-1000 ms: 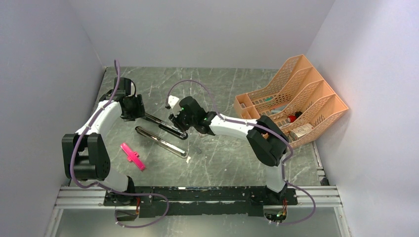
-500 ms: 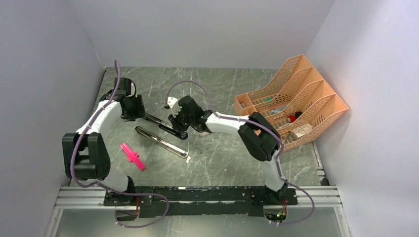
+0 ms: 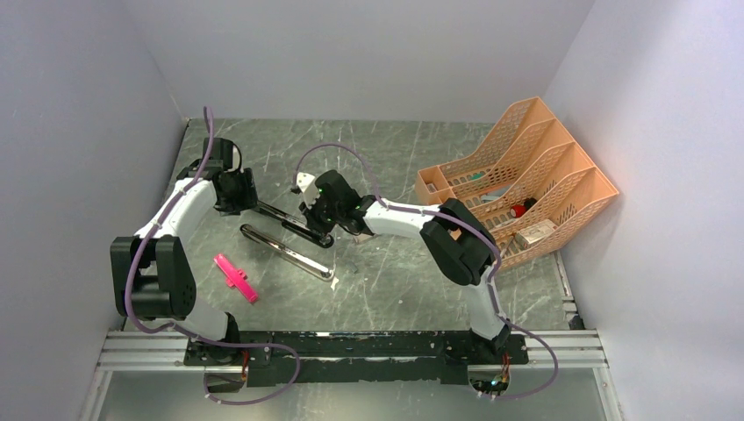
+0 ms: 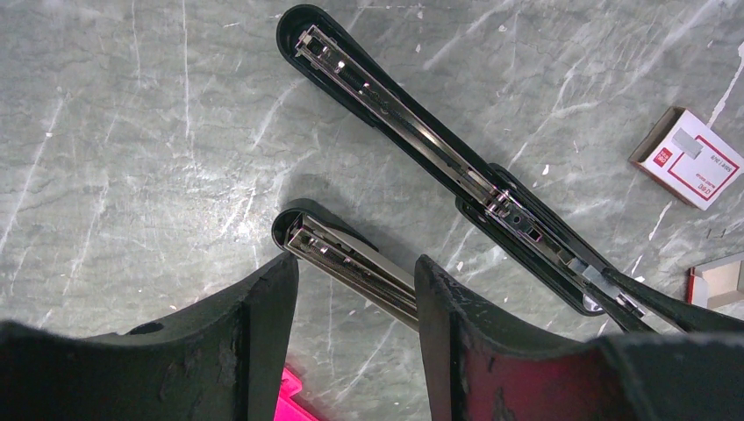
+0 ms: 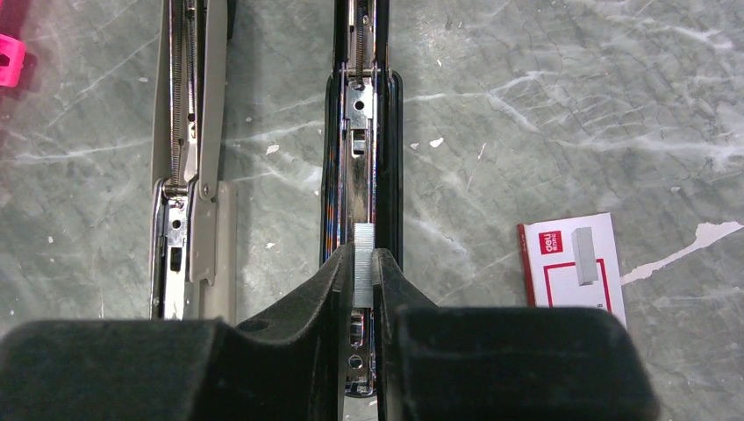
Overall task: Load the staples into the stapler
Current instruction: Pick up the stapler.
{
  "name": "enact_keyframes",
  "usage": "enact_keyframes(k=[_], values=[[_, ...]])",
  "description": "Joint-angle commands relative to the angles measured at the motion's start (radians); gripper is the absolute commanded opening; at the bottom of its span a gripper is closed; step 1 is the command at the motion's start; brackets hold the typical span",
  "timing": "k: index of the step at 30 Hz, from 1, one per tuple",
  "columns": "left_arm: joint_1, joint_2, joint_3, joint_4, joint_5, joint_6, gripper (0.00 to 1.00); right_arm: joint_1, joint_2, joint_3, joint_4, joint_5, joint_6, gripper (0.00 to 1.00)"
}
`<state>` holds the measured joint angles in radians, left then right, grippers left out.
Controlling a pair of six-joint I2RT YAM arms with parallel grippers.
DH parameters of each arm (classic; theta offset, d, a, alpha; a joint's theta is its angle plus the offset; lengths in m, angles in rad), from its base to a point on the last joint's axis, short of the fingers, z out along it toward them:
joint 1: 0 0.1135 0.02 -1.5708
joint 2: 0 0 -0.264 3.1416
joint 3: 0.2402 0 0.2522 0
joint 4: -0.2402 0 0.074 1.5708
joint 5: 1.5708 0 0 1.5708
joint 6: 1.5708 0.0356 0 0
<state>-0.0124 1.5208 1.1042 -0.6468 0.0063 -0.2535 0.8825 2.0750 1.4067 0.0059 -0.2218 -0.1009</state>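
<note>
Right wrist view: a strip of staples (image 5: 363, 252) is pinched by the right gripper (image 5: 362, 263) over the stapler (image 5: 360, 114); whether the left gripper (image 4: 355, 265) grips anything cannot be told.

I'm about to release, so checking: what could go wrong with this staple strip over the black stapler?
1. The right end effector and its pinched staple strip hide the stapler rail; released off-line, the strip may land astride the channel or fall beside it.
2. The left end effector sits at the grey stapler, so nothing steadies the black one; a push could slide it.
</note>
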Motion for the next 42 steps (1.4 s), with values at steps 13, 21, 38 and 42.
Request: enact_keyframes(k=[13, 21, 38, 42], values=[[-0.003, 0.004, -0.006, -0.002, 0.032, 0.011, 0.56, -0.004, -0.080, -0.031, 0.066, -0.014, 0.006, 0.10], [-0.003, 0.004, -0.006, -0.002, 0.033, 0.011, 0.56, -0.004, -0.124, -0.061, 0.066, -0.047, 0.011, 0.10], [0.003, -0.005, -0.009, 0.001, 0.040, 0.012, 0.56, 0.047, -0.457, -0.513, 0.208, -0.327, 0.272, 0.10], [0.003, -0.006, -0.012, 0.004, 0.044, 0.012, 0.56, 0.068, -0.511, -0.653, 0.229, -0.359, 0.322, 0.10]])
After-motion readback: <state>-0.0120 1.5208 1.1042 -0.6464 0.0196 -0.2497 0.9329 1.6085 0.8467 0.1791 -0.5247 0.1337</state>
